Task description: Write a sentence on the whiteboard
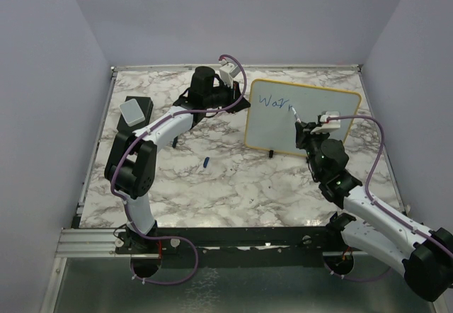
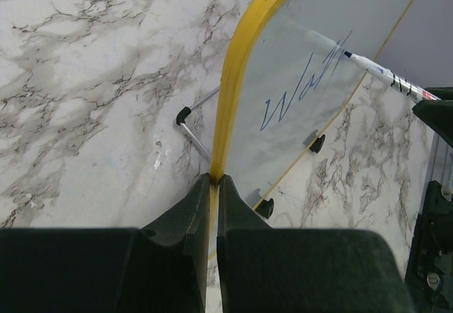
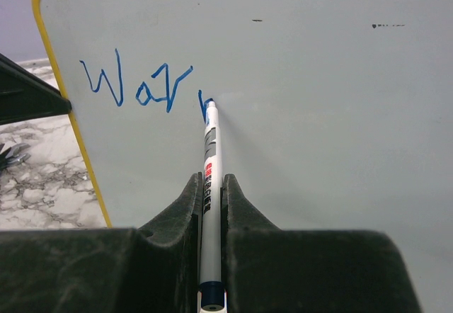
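Observation:
The whiteboard [image 1: 272,130] stands upright on the marble table, yellow-framed, on small black feet. My left gripper [image 1: 243,105] is shut on the frame at its left edge [image 2: 214,180]. The sentence [image 1: 274,103] reads "War" in blue, with a fresh short stroke after it [image 3: 138,86]. My right gripper [image 3: 210,178] is shut on a white marker [image 3: 210,150]. The marker's blue tip touches the board [image 3: 318,100] just right of the "r". In the left wrist view the marker [image 2: 382,72] comes in from the right to the writing [image 2: 304,90].
A grey-topped black eraser block [image 1: 136,109] lies at the back left of the table. A small blue cap [image 1: 205,162] lies on the marble in front of the board. Purple walls close the table in on three sides.

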You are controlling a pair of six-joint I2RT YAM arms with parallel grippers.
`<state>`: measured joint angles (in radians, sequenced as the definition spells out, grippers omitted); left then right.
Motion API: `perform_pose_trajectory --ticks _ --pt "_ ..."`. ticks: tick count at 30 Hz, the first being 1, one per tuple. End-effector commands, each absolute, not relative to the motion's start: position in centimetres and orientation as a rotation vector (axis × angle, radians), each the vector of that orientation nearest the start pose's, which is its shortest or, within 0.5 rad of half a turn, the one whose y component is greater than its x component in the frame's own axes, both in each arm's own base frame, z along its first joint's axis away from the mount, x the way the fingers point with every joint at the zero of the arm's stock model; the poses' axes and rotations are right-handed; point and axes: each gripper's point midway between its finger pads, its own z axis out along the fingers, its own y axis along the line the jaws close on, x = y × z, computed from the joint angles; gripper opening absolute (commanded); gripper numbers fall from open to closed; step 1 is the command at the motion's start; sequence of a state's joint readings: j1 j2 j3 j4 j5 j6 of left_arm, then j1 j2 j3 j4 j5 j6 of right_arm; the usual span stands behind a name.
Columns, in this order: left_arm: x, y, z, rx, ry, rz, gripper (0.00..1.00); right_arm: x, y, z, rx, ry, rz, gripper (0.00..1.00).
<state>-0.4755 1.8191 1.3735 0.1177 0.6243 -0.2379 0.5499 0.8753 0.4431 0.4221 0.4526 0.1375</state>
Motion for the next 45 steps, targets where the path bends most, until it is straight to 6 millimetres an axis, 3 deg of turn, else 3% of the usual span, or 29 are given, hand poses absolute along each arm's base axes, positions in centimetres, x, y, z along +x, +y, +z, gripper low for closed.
perform_pose_trajectory --ticks 1,13,26,45 --pt "40.1 -33.9 24.1 0.713 1.789 -1.085 0.06 32.2 10.0 23.9 0.090 1.543 0.141 0.01" --pt "40.0 -33.9 24.3 0.713 1.786 -1.085 0.06 31.5 10.2 20.5 0.086 1.638 0.159 0.01" --pt "40.0 -33.8 24.4 0.714 1.782 -1.082 0.06 31.3 10.1 20.0 0.091 1.649 0.161 0.01" --pt "39.9 -33.8 24.6 0.718 1.777 -1.083 0.06 32.6 10.2 25.2 0.096 1.522 0.148 0.01"
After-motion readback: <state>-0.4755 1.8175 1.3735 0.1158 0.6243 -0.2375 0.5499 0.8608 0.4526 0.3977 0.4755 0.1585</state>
